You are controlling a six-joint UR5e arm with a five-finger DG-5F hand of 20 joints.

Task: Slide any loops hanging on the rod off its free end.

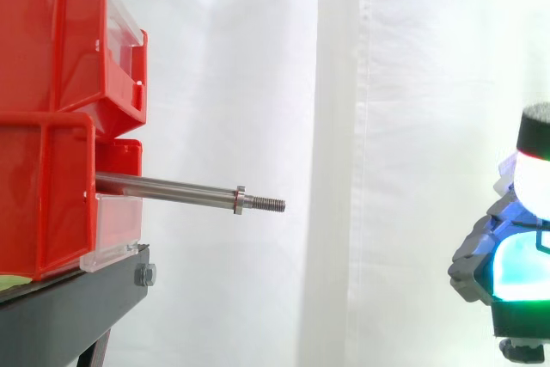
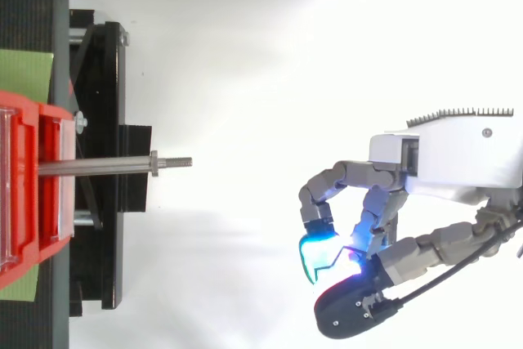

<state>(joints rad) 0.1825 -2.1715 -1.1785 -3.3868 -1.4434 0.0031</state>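
Note:
A bare steel rod (image 1: 172,188) sticks out level from the lower red bin (image 1: 43,204) toward the right. A nut (image 1: 240,200) sits near its threaded free end (image 1: 268,204). I see no loop hanging on the rod (image 2: 106,166). My hand (image 2: 441,161) is well off to the right of the free end and slightly lower, apart from the rod. Its fingers (image 2: 319,202) are curled inward, with the cyan-glowing pads close together and a thin dark loop visible between them. In the side view the hand (image 1: 516,255) is at the right edge, reaching both above and below rod height.
Two red bins, the upper one (image 1: 51,40) stacked on the lower, stand on a black stand (image 1: 69,307) at the left. A white curtain hangs behind. Open space lies between the rod's tip and the hand.

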